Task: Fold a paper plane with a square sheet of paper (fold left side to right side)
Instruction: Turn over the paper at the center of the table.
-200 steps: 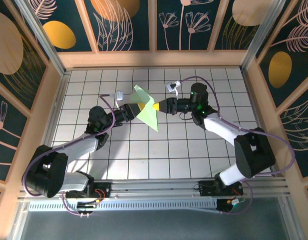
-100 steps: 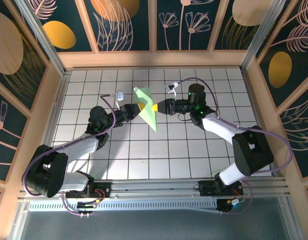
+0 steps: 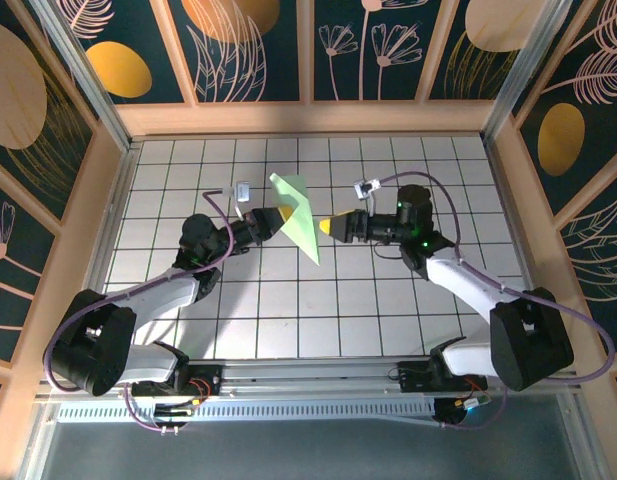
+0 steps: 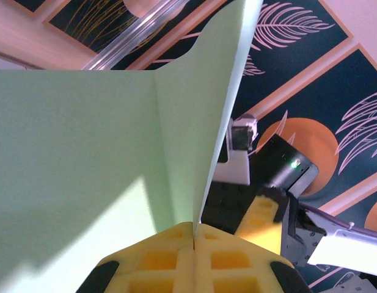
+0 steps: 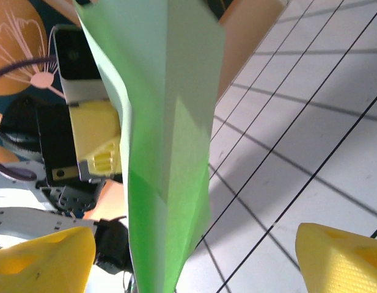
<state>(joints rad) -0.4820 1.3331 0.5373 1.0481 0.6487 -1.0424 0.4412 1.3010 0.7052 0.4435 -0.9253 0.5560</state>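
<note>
Paper plane, a pale green folded dart, is held up over the middle of the white grid table. The left gripper is at its left edge, yellow fingertips pressed together on the crease. The right gripper stands just right of the paper, jaws spread, not gripping it.
</note>
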